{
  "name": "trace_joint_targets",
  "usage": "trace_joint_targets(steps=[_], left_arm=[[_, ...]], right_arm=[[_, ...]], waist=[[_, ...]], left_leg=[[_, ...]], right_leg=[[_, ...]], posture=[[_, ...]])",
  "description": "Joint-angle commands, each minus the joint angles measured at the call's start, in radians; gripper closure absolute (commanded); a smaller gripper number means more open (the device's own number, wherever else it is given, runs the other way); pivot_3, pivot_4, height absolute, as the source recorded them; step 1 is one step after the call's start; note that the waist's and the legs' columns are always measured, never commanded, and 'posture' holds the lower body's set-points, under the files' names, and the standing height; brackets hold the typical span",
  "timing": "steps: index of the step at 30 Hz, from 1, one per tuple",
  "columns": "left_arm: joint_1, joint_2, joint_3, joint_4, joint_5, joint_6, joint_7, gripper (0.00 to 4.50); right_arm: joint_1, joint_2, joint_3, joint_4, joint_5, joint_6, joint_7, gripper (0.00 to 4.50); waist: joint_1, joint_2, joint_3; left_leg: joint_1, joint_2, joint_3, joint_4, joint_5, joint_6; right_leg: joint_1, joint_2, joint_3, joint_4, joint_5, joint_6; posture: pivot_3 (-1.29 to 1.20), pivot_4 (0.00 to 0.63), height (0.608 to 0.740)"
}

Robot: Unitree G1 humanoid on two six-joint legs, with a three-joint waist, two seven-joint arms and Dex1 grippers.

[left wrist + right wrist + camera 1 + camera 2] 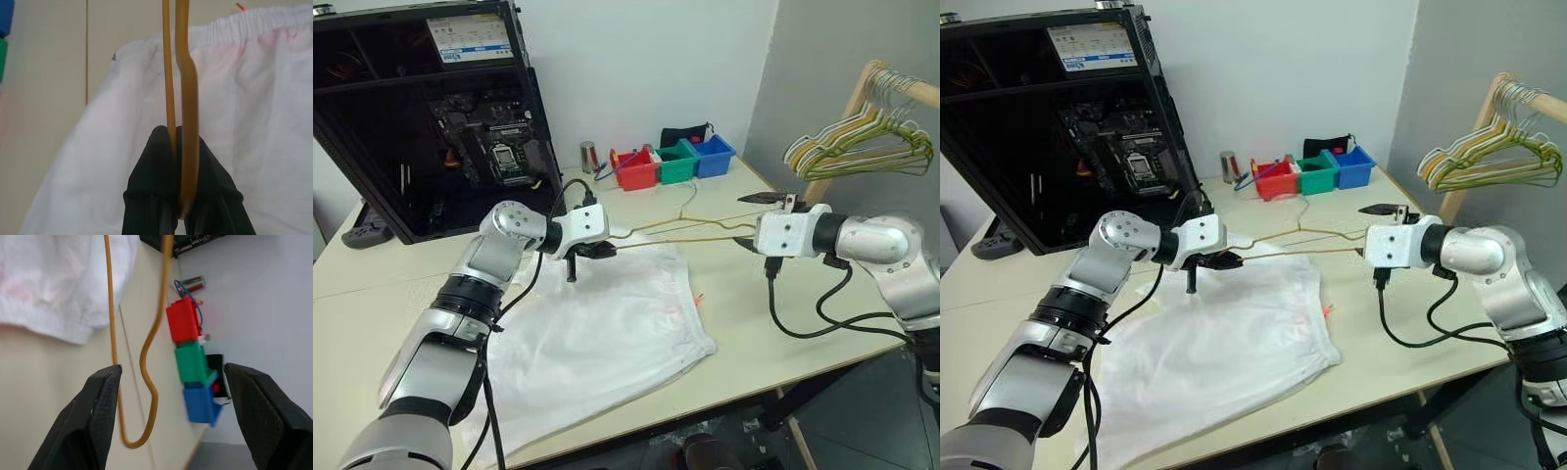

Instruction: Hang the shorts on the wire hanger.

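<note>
On your pale beige counter [773, 323] stands an open black computer case [431, 108] with a white label whose writing is too small to read, and in front of it the white thin-fabric shorts [597, 343] lie spread flat, the gathered waistband toward the right gripper. Above them, held roughly level, you have the thin yellowish-tan wire hanger [690, 233]. Your left gripper [177, 171] has its jaws clamped tight on one end of the wire, while your right gripper [171, 406] has its jaws spread wide with the hanger's other bent end between them, touching neither finger.
</note>
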State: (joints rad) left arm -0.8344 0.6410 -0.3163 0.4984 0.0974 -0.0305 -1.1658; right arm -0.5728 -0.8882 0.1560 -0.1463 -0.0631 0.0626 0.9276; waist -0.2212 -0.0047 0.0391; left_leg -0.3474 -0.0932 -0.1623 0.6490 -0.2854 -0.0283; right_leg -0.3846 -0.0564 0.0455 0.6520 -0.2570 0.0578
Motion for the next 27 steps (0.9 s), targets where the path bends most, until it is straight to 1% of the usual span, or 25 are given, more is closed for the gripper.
trace_joint_targets(steps=[1,3,5,6,8,11,12,19,25,27], left_arm=[[0.000,-0.013,0.033,-0.016,0.019,-0.104,0.086,4.50],[0.002,-0.019,0.037,-0.014,0.027,-0.139,0.113,4.50],[0.007,-0.014,0.020,-0.015,0.067,-0.245,0.159,4.50],[0.010,-0.023,0.025,-0.021,0.067,-0.269,0.183,4.50],[0.007,-0.034,0.035,-0.019,0.074,-0.307,0.226,4.50],[0.005,-0.025,0.023,-0.010,0.091,-0.374,0.236,4.50],[0.007,-0.030,0.026,-0.013,0.088,-0.377,0.243,4.50],[0.016,-0.031,0.021,-0.015,0.115,-0.411,0.271,4.50],[0.022,-0.026,0.022,-0.012,0.120,-0.416,0.270,4.50],[0.020,-0.025,0.023,-0.006,0.121,-0.415,0.270,4.50]], right_arm=[[-0.006,-0.038,-0.035,-0.079,0.078,0.185,0.094,1.15],[0.004,-0.045,-0.035,-0.100,0.102,0.250,0.117,1.15],[0.019,-0.051,-0.032,-0.099,0.104,0.297,0.122,1.15],[0.020,-0.046,-0.031,-0.087,0.106,0.316,0.120,1.15],[0.017,-0.043,-0.016,-0.058,0.087,0.300,0.120,1.15],[-0.006,-0.030,0.014,0.000,0.032,0.241,0.095,1.15],[-0.018,-0.025,0.029,0.025,0.003,0.218,0.078,1.15],[-0.055,-0.004,0.055,0.103,-0.058,0.168,0.062,1.15],[-0.060,-0.001,0.051,0.133,-0.077,0.142,0.065,1.15],[-0.059,0.000,0.044,0.135,-0.073,0.136,0.069,1.51]], waist=[[0.003,0.000,0.000],[0.005,0.000,0.000],[0.007,0.000,0.000],[0.008,0.000,0.000],[0.011,0.000,0.000],[0.011,-0.001,0.000],[0.009,-0.001,0.000],[0.010,0.000,0.000],[0.011,0.000,0.000],[0.011,0.000,0.000]], left_leg=[[0.000,0.000,0.000,0.000,0.000,0.000],[-0.001,0.000,0.000,0.000,0.000,0.000],[-0.001,0.000,-0.001,0.001,0.000,0.000],[-0.001,0.000,-0.001,0.001,0.000,0.000],[-0.001,0.000,-0.001,0.001,0.000,0.000],[-0.001,0.000,0.000,0.001,0.000,0.000],[-0.001,0.000,0.000,0.001,0.000,0.000],[-0.001,-0.001,0.000,0.001,0.000,0.000],[-0.001,-0.001,0.000,0.001,0.000,0.000],[-0.001,-0.001,0.000,0.001,0.000,0.000]], right_leg=[[0.000,0.000,0.000,0.000,0.000,0.000],[0.000,0.000,-0.001,0.000,0.000,0.000],[0.000,0.000,-0.001,-0.001,0.000,0.000],[0.000,-0.001,-0.001,-0.001,0.000,0.000],[0.000,-0.001,-0.001,-0.001,0.000,0.000],[0.000,-0.001,-0.001,-0.001,0.000,0.001],[0.000,-0.001,-0.001,0.000,0.000,0.001],[-0.001,-0.001,-0.001,0.001,0.000,0.001],[-0.001,-0.001,-0.001,0.001,0.000,0.001],[-0.001,-0.001,-0.001,0.002,0.000,0.001]], posture=[[-0.24,0.000,0.740],[-0.24,0.000,0.740],[-0.24,0.000,0.740],[-0.24,0.000,0.740],[-0.23,0.000,0.740],[-0.23,0.000,0.740],[-0.22,0.000,0.740],[-0.22,0.000,0.740],[-0.21,0.000,0.740],[-0.21,0.000,0.740]])
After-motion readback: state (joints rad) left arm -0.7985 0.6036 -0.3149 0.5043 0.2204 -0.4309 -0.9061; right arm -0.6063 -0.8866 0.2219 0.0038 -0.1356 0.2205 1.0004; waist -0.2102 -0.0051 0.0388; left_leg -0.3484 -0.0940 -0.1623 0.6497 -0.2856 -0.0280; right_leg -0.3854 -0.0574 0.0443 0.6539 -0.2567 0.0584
